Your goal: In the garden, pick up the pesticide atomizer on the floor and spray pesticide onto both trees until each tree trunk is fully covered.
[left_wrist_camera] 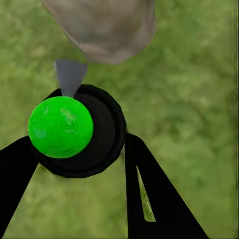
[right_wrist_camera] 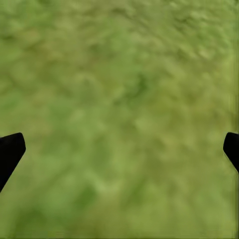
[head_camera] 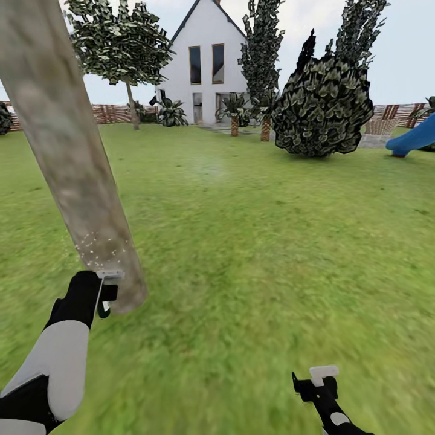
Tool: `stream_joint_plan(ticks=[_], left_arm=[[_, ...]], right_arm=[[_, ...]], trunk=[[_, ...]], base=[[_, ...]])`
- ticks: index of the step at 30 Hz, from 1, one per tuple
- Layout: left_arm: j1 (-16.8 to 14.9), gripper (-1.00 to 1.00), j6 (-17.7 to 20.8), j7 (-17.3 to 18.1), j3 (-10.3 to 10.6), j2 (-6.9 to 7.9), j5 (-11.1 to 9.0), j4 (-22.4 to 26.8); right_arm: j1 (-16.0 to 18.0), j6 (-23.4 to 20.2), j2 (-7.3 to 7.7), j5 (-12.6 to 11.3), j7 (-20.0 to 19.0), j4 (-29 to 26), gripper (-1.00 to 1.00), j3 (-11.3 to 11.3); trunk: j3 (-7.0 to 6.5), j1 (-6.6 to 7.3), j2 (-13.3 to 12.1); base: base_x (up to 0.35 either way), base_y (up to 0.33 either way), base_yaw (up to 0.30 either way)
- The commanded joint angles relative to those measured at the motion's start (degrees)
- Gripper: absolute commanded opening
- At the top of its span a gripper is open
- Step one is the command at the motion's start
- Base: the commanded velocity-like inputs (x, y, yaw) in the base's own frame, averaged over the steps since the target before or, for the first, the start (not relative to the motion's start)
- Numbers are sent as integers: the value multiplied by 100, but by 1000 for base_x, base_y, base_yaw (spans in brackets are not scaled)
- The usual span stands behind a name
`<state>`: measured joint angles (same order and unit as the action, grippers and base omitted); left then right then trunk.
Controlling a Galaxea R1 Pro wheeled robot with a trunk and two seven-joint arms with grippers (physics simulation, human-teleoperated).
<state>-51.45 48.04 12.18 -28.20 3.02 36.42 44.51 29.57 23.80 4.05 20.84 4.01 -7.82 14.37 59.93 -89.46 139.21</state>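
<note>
Atomizer aimed at the base of the near tree trunk.

The left claw [left_wrist_camera: 74,149] is clamped on the pesticide atomizer [left_wrist_camera: 62,127], its green ball top and grey nozzle pointing at the mottled tree trunk [head_camera: 66,151] just ahead, where pale droplets speckle the bark low down. The right claw [head_camera: 319,382] hangs over the lawn [head_camera: 272,241], fingers wide apart and empty.

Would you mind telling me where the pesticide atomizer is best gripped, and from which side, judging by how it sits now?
Grip the round black body across its width, below the green cap. The left gripper already does so: a finger on each flank, coming from behind, away from the grey nozzle. That probably suits the curved sides and leaves the nozzle free to face the tree trunk.
</note>
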Motion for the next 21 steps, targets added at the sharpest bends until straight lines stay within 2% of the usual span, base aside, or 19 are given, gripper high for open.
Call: stream_joint_plan(ticks=[1, 7, 11, 17, 21], left_arm=[[-5, -100, 13, 56, -17, -12, 67, 6], [-5, -100, 13, 56, -55, 21, 89, -6], [196, -100, 5, 49, -87, 73, 98, 23], [282, -100, -19, 48, -49, 45, 117, 47], [286, -100, -22, 47, -23, 24, 125, 49]], right_arm=[[5, 19, -1, 61, 23, 9, 100, 31], [5, 19, -1, 61, 24, 9, 100, 31], [5, 19, -1, 61, 23, 9, 100, 31], [5, 19, -1, 61, 21, 9, 100, 31], [5, 19, -1, 61, 21, 9, 100, 31]], trunk=[[5, -2, 2], [5, -2, 2], [5, -2, 2], [5, -2, 2], [5, -2, 2]], base=[[262, -174, 1], [156, -229, 138], [8, -263, 274], [33, -54, 274], [210, -181, 39]])
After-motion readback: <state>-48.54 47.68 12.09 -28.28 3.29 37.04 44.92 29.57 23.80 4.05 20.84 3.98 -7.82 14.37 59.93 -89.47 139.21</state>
